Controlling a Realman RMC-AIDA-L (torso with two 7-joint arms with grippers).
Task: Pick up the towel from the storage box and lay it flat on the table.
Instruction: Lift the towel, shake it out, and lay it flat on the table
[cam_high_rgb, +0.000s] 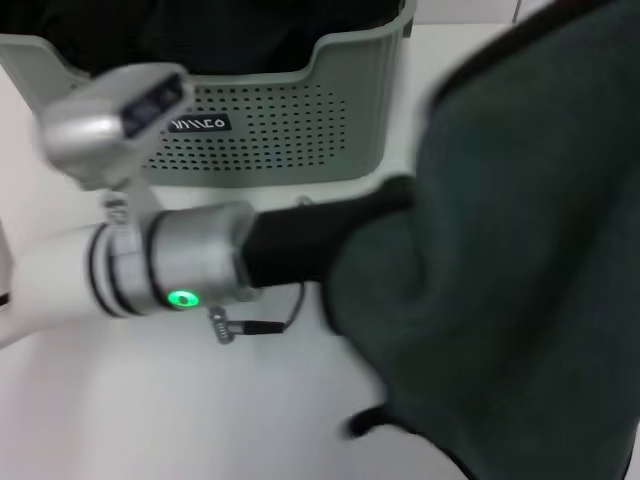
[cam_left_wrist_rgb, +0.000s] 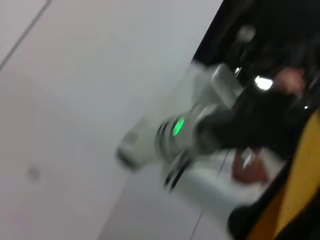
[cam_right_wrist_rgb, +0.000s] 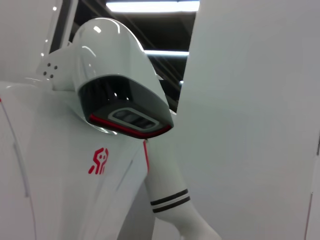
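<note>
The dark grey-green towel (cam_high_rgb: 520, 250) hangs lifted in the air, close to the head camera, and fills the right half of the head view. Its lower edge hangs above the white table (cam_high_rgb: 150, 400). My left arm reaches across from the left. My left gripper (cam_high_rgb: 372, 222) is a black end buried in a fold at the towel's left edge. The pale green storage box (cam_high_rgb: 290, 125) stands behind it with its label facing me. The left wrist view shows another arm with a green light and a dark gripper end (cam_left_wrist_rgb: 245, 122), blurred. The right wrist view shows my own head, torso and part of an arm.
Something dark (cam_high_rgb: 200, 35) lies inside the storage box. A thin black cable (cam_high_rgb: 262, 324) hangs under my left wrist. Bare white tabletop lies in front of the box, at the lower left.
</note>
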